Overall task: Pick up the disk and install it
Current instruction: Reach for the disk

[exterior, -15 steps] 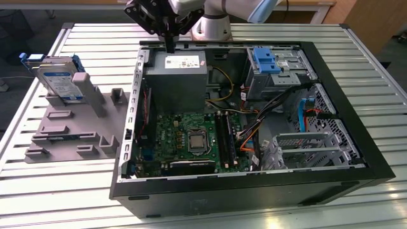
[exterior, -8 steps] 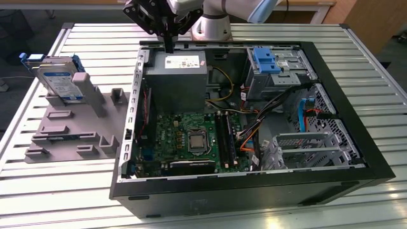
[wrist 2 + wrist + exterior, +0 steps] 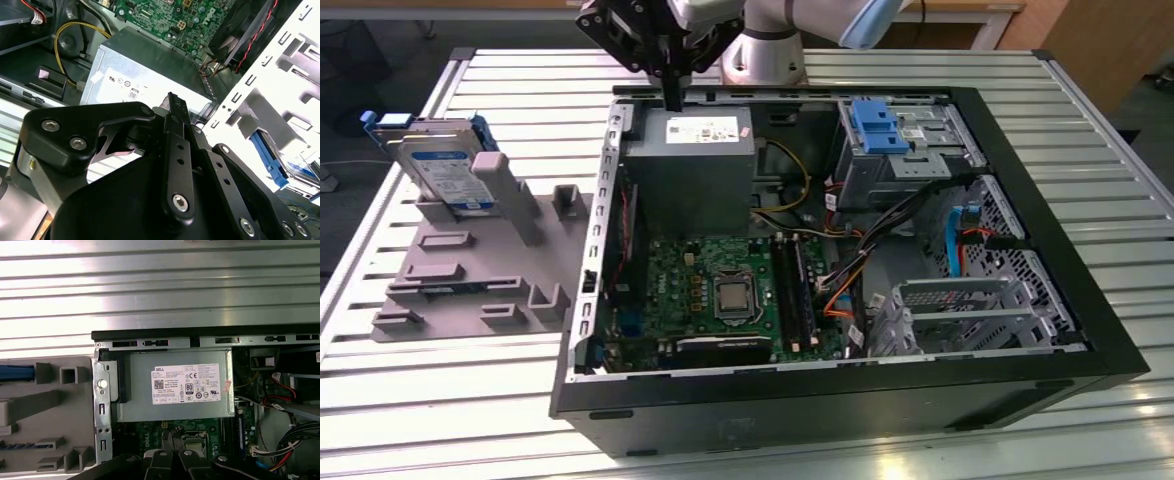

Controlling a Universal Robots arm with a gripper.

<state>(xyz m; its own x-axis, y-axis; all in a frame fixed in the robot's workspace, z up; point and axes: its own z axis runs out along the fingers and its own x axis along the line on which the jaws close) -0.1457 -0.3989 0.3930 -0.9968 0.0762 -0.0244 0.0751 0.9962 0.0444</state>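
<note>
The disk [image 3: 438, 168], silver-grey with a white-and-blue label and blue side rails, stands on edge in a grey holder [image 3: 467, 270] at the exterior view's left, outside the computer case. My gripper [image 3: 674, 100] hangs over the case's back rim, above the grey power supply box [image 3: 694, 165], well to the right of the disk. Its black fingers [image 3: 172, 107] are pressed together with nothing between them. In the first wrist view the gripper [image 3: 171, 439] is over the motherboard edge, just below the power supply [image 3: 175, 385].
The open black case [image 3: 1107, 330] takes up the middle of the slatted metal table [image 3: 467, 390]. Inside are a green motherboard [image 3: 720, 290], cable bundles, a blue ribbed bracket [image 3: 874, 125] on a drive bay, and a metal drive cage [image 3: 961, 310].
</note>
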